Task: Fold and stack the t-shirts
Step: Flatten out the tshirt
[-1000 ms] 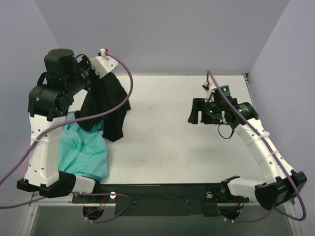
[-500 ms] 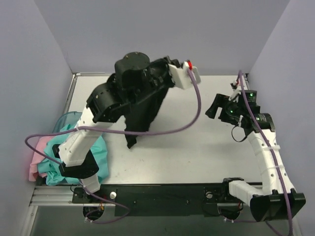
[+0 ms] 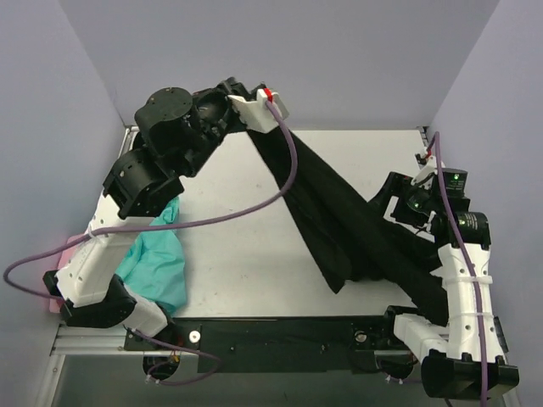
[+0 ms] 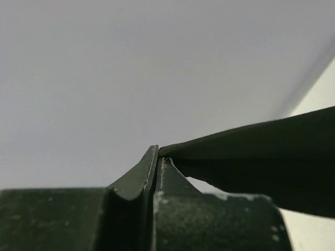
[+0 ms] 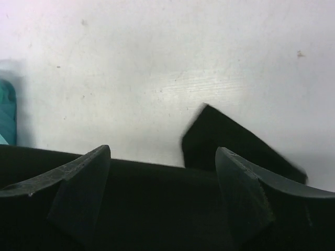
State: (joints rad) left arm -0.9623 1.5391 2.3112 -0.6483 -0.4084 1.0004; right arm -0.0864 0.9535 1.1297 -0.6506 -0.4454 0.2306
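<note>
My left gripper (image 3: pixel 252 129), raised at the back of the table, is shut on an edge of the large black t-shirt (image 3: pixel 327 220). In the left wrist view its jaws (image 4: pixel 158 152) pinch the black cloth (image 4: pixel 261 157), which runs off taut to the right. The shirt stretches diagonally down to the table's near right and passes under my right arm. My right gripper (image 3: pixel 386 203) stands open just above that cloth; its fingers (image 5: pixel 86 175) straddle the black t-shirt (image 5: pixel 157 209) without closing on it. A teal t-shirt (image 3: pixel 157 263) lies crumpled at the near left.
The white table (image 3: pixel 229 229) is walled by lilac panels at the back and both sides. A purple cable (image 3: pixel 254 203) loops from my left wrist across the table. The teal t-shirt's edge (image 5: pixel 6 112) shows at the far left of the right wrist view.
My left arm has swung the black t-shirt up and back, pulling it out long towards the right. My right arm has moved further to the right, and the shirt now lies under it.
</note>
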